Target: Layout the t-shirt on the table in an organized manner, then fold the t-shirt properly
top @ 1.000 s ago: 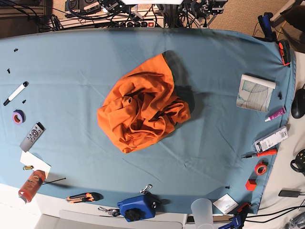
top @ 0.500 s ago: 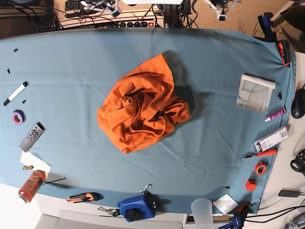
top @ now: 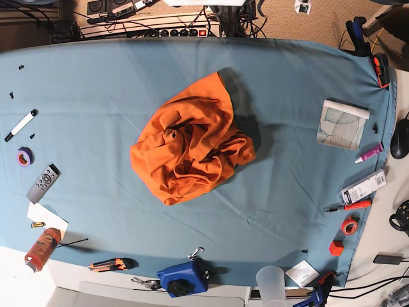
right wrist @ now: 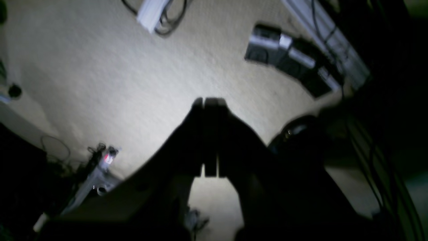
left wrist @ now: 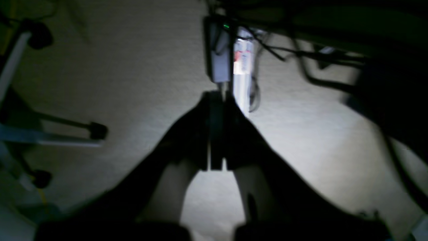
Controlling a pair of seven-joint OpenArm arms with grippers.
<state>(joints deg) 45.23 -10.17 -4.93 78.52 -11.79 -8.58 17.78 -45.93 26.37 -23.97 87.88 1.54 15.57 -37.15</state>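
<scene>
Left gripper [left wrist: 216,100]: jaws pressed together, grasping nothing, seen in the left wrist view against pale carpet [left wrist: 133,67] with a power strip [left wrist: 242,63] lying just beyond the tips. Right gripper [right wrist: 210,100]: likewise clenched and empty, hanging over the same carpet, with a dark adapter block [right wrist: 291,57] and cables off to one side. Both wrist views are dim and blurred; neither shows the table.

The t-shirt [top: 192,144] lies crumpled in a heap near the middle of the table [top: 96,83], well apart from both grippers.

Containers: a clear plastic cup [top: 271,281] stands at the near edge; its contents cannot be told. An orange-red bottle [top: 41,248] lies on its side at the near corner. A blue case [top: 184,277] sits closed at the near edge.

Change from the earlier frames: the shirt heap has kept its shape and place. The arm parts seen along the far edge half a second ago have almost left the base view.

Writing: none legible. A booklet [top: 343,124] and a remote [top: 43,182] lie on the cloth, their markings too small to read.
</scene>
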